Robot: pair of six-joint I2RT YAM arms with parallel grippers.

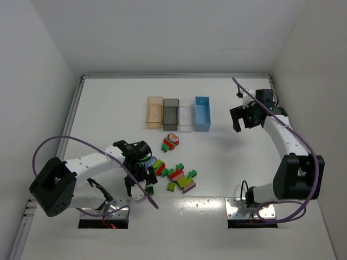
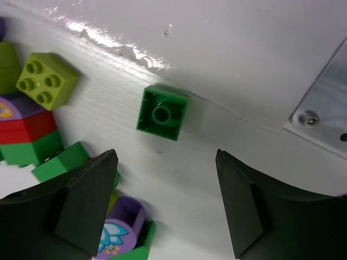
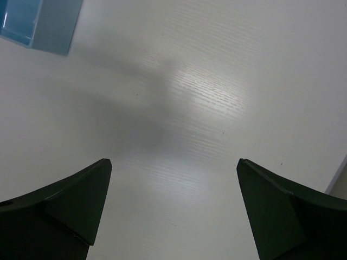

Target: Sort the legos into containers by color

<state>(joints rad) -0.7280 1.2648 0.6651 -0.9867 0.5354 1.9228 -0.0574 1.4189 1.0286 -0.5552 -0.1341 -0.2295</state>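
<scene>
Left claw (image 2: 165,157) spread, gripping nothing; upturned dark green brick (image 2: 162,112) on counter (image 2: 244,54) at its 12 o'clock. Right claw (image 3: 173,162) spread wide; light blue bin (image 3: 32,21) at its 10 o'clock.

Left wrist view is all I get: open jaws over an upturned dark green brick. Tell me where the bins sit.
Observer: In a far row, left to right: tan bin, dark grey bin, clear bin, light blue bin.
Operator: Report the right gripper.
Observer: The right gripper hangs open and empty, just right of the light blue bin.
Operator: Name any stray bricks.
Observer: A mostly red brick cluster lies alone between the bins and the brick pile.
</scene>
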